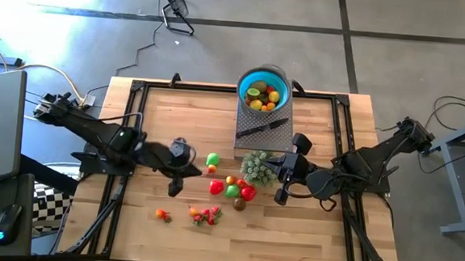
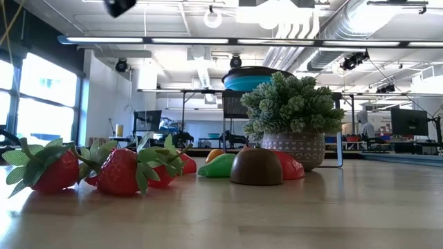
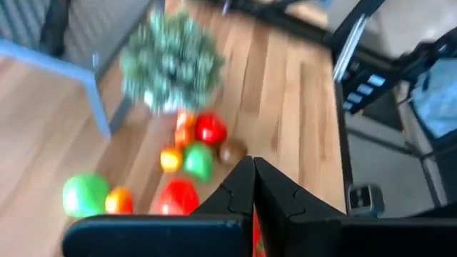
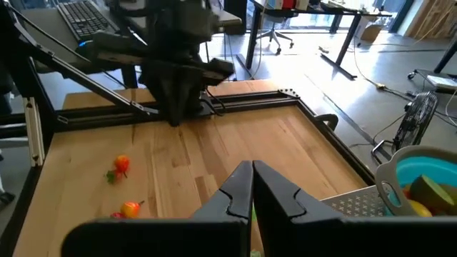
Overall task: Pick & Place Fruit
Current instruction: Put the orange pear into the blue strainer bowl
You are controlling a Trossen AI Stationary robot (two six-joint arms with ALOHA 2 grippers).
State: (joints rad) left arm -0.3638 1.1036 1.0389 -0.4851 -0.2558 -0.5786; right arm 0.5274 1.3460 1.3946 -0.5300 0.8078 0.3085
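- High view, from above: a wooden table point(image 1: 307, 232). A blue bowl point(image 1: 264, 89) at 12 o'clock holds several toy fruits, and it stands on a grey mesh rack point(image 1: 253, 120) beside a black-handled knife point(image 1: 262, 129).
- Most of the fruit point(image 1: 233, 187) lies loose near the table's centre: a green piece, red pieces and a brown one. More small pieces, strawberries point(image 1: 205, 215) among them, lie toward 7 o'clock.
- A pale green potted plant point(image 1: 258, 167) stands just right of centre, near the loose cluster.
- The left gripper point(image 1: 175, 171) hangs left of centre with its jaws closed and empty. The right gripper point(image 1: 284, 178) sits just right of the plant, at about 3 o'clock from the cluster, its jaws also closed and empty.
- Low view: the strawberries lie close by at 9 o'clock. A brown fruit point(image 2: 256, 167) and a green one point(image 2: 220, 166) lie in front of the plant pot.
- Left wrist view: closed fingers point(image 3: 243, 196) point toward the cluster and the plant.
- Right wrist view: closed fingers point(image 4: 239, 189) sit over bare wood, with the bowl at the edge.
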